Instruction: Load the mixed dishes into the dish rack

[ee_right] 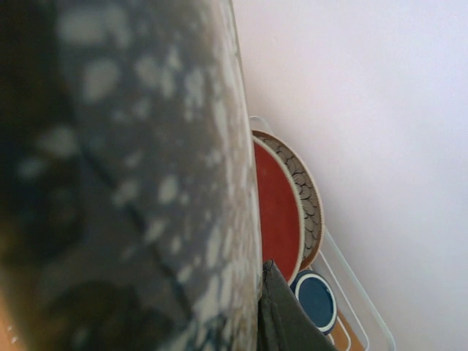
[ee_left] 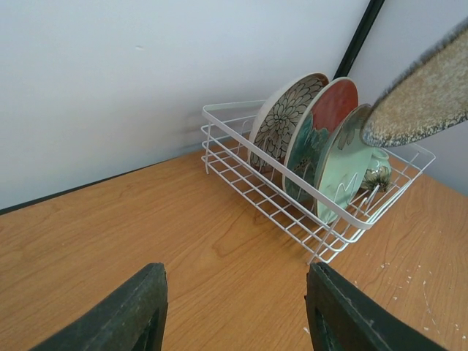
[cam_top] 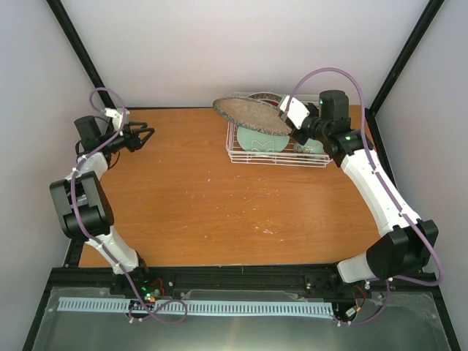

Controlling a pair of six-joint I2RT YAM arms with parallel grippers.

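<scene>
My right gripper (cam_top: 292, 126) is shut on the large speckled grey plate (cam_top: 252, 115) and holds it tilted in the air over the white wire dish rack (cam_top: 234, 155). That plate fills the left of the right wrist view (ee_right: 124, 175) and enters the left wrist view at the top right (ee_left: 424, 91). In the rack (ee_left: 241, 164) stand the petal-patterned plate (ee_left: 285, 121), the red and teal plate (ee_left: 322, 131) and the pale green plate (ee_left: 347, 172). The dark blue mug (ee_right: 316, 301) sits in the rack's far end. My left gripper (cam_top: 146, 136) is open and empty at the table's far left.
The wooden table (cam_top: 190, 205) has small white specks near the middle and front right. Black frame posts (cam_top: 73, 44) stand at the back corners against white walls. A black rail (cam_top: 219, 276) runs along the near edge.
</scene>
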